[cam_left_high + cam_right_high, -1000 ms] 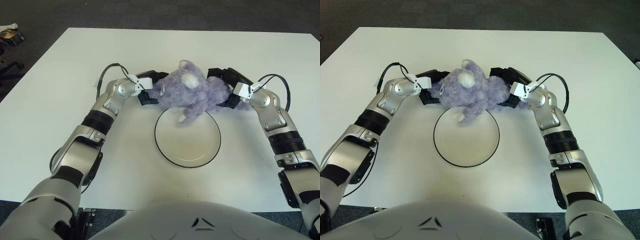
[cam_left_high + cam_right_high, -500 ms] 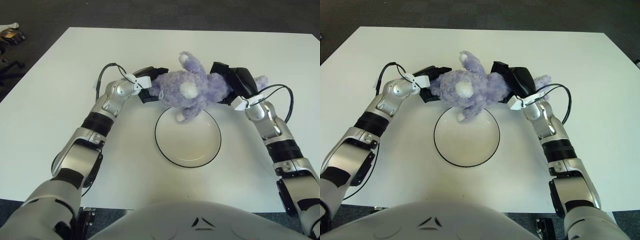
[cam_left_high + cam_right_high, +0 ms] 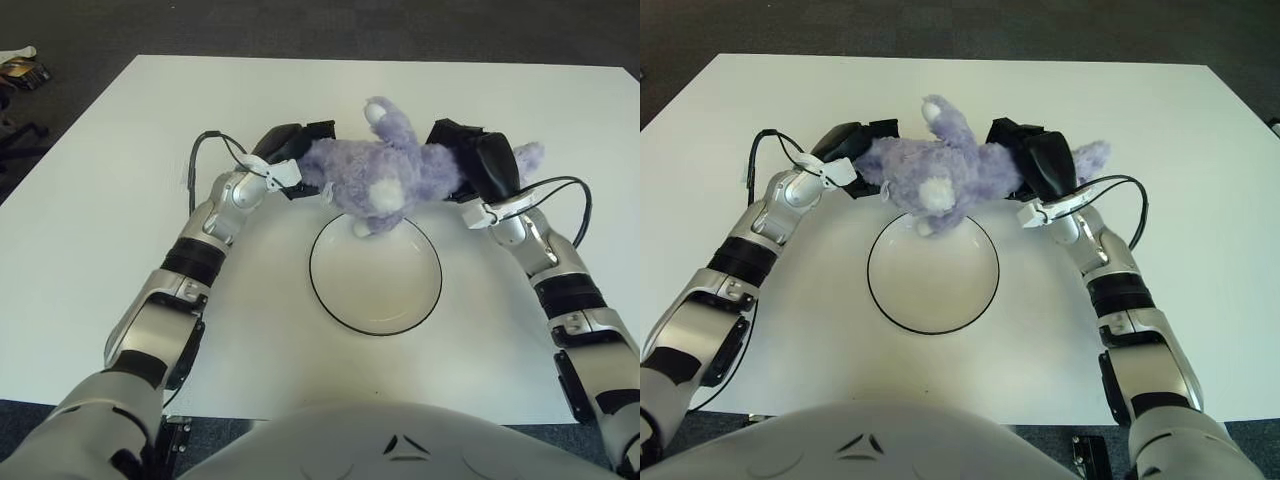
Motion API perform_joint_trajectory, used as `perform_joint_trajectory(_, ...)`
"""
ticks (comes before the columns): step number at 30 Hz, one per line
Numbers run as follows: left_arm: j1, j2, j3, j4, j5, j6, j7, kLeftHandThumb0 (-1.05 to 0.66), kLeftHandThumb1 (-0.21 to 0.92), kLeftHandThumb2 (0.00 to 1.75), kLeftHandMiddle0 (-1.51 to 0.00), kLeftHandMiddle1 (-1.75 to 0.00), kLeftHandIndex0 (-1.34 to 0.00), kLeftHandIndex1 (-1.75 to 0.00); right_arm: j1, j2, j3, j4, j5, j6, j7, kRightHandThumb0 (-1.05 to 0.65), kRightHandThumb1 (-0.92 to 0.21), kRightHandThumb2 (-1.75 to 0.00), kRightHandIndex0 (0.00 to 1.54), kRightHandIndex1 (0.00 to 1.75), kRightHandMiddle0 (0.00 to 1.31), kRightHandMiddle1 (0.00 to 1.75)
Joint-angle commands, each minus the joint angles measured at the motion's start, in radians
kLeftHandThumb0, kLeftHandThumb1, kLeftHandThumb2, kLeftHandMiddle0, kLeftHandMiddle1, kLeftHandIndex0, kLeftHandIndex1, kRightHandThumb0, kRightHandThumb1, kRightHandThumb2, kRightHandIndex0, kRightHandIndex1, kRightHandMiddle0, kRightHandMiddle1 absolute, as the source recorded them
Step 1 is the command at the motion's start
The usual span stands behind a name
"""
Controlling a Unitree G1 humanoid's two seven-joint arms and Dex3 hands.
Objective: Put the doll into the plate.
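Observation:
A fluffy purple doll [image 3: 385,172] with a white patch is held up between both hands, hanging over the far rim of the plate. My left hand [image 3: 295,148] presses its left end and my right hand [image 3: 470,165] grips its right end. One purple limb [image 3: 528,154] sticks out past the right hand. The plate [image 3: 375,272], white with a thin dark rim, lies on the table just in front of the doll, and nothing lies in it.
A wide white table [image 3: 120,200] carries the plate. Dark floor lies beyond its far edge, with a small object [image 3: 20,68] at the far left. Cables loop off both wrists.
Both hands have risen and the doll has lifted and rolled, its white patch turning down toward me. The wrists are now tilted higher than before.

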Motion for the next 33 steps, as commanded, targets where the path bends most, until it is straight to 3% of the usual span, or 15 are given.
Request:
perform_joint_trajectory(1, -0.007, -0.003, 0.037, 0.018, 0.006, -0.045, 0.093, -0.55, 0.14, 1.53, -1.15, -1.75, -0.76, -1.75, -0.042, -0.034, 0.000, 0.013, -0.042, -0.016, -0.065, 0.06, -0.18, -1.58, 1.26, 1.75, 1.08, 1.75)
perform_joint_trajectory(10, -0.050, 0.007, 0.043, 0.103, 0.122, -0.172, 0.360, -0.52, 0.19, 1.47, -1.08, -1.75, -0.71, -1.75, -0.069, -0.062, 0.008, -0.006, -0.128, 0.002, -0.173, 0.09, -0.18, -1.57, 1.18, 1.75, 1.08, 1.75)
perform_joint_trajectory(22, -0.106, 0.030, 0.017, 0.185, 0.300, -0.268, 0.664, -0.52, 0.20, 1.46, -1.06, -1.75, -0.70, -1.75, -0.075, -0.143, 0.060, -0.095, -0.359, 0.124, -0.380, 0.11, -0.17, -1.58, 1.12, 1.75, 1.07, 1.75)
perform_joint_trajectory(24, -0.113, 0.036, 0.011, 0.193, 0.321, -0.281, 0.700, -0.21, 0.07, 1.58, -0.94, -1.71, -0.66, -1.75, -0.074, -0.157, 0.072, -0.108, -0.396, 0.145, -0.418, 0.35, -0.18, -1.52, 0.88, 1.75, 1.02, 1.75)
perform_joint_trajectory(26, -0.119, 0.041, 0.005, 0.198, 0.340, -0.293, 0.730, -0.11, 0.03, 1.62, -0.91, -1.69, -0.65, -1.75, -0.077, -0.170, 0.085, -0.114, -0.423, 0.158, -0.458, 0.43, -0.18, -1.50, 0.80, 1.75, 0.99, 1.75)
perform_joint_trajectory(33, -0.138, 0.059, -0.021, 0.214, 0.394, -0.326, 0.821, -0.01, 0.00, 1.64, -0.87, -1.65, -0.63, -1.75, -0.106, -0.198, 0.126, -0.082, -0.433, 0.128, -0.547, 0.50, -0.20, -1.46, 0.70, 1.75, 0.91, 1.75)
